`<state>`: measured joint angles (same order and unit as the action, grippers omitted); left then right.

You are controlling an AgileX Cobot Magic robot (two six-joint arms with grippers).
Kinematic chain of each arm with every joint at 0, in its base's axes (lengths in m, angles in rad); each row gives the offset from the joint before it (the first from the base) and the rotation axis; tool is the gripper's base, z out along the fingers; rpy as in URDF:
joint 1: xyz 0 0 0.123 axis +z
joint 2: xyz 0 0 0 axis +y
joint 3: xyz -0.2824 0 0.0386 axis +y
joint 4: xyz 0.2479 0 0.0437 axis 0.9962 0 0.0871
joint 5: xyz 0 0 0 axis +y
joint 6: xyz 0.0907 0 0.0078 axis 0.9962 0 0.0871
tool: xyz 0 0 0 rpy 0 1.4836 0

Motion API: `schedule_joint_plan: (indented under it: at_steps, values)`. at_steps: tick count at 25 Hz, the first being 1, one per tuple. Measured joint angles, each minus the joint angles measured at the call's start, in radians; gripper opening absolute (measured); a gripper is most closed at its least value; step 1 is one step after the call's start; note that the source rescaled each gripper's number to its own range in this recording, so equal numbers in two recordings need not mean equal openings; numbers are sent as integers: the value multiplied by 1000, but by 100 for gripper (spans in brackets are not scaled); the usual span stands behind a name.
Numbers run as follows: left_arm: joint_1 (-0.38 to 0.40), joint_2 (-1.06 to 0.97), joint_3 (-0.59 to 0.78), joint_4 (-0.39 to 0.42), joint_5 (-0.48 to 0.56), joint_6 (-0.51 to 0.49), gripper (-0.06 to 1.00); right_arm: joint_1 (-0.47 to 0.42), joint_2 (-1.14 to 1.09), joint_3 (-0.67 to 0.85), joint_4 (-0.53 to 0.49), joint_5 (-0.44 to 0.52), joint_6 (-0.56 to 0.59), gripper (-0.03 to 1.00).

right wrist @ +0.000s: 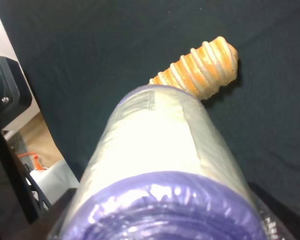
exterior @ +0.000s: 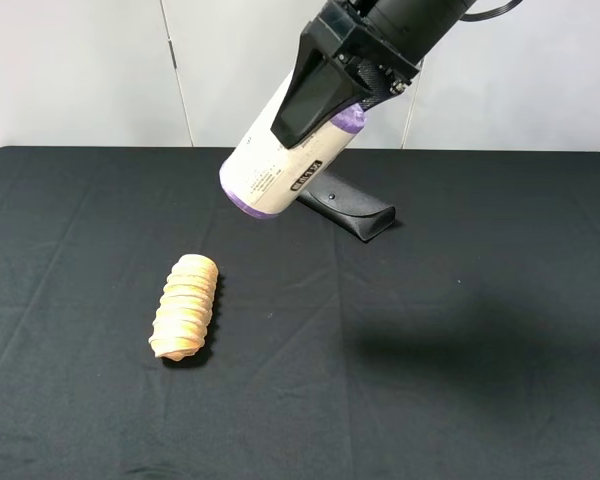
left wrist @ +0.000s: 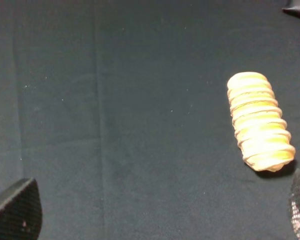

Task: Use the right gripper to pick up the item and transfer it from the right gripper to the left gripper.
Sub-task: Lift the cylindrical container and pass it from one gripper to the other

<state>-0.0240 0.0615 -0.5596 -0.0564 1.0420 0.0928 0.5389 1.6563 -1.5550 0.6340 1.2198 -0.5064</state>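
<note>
Exterior high shows the right gripper [exterior: 315, 95] clamped on the roll [exterior: 280, 165] near its upper end, aloft over the bench [exterior: 500, 400], while the left wrist view shows the left gripper [left wrist: 157, 212] spread wide apart; seemingly light, stiff and slick-wrapped, the roll is best taken by its free lower end.

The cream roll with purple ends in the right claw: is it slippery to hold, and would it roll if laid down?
The roll looks wrapped in glossy film, so it may slip in the right claw. Its cylinder shape suggests it would roll if laid sideways on the cloth. No dent shows at the grip: probably firm.
</note>
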Motion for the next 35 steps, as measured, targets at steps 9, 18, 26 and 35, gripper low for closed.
schedule_joint_plan:
  at_steps: [9, 18, 26, 35]
  values:
    - [-24, 262, -87, -9, -30, 197, 96, 0, 0, 0, 0, 0, -4, 7]
    - [-240, 452, -87, 9, -180, 284, 96, 0, 0, 0, 3, 0, 4, 7]
    - [-456, 692, -93, 11, -387, 340, 96, 0, 0, 0, 13, 0, 22, 7]
    - [-579, 990, -180, 15, -588, 370, 96, 0, 0, 0, 40, -9, 26, 7]
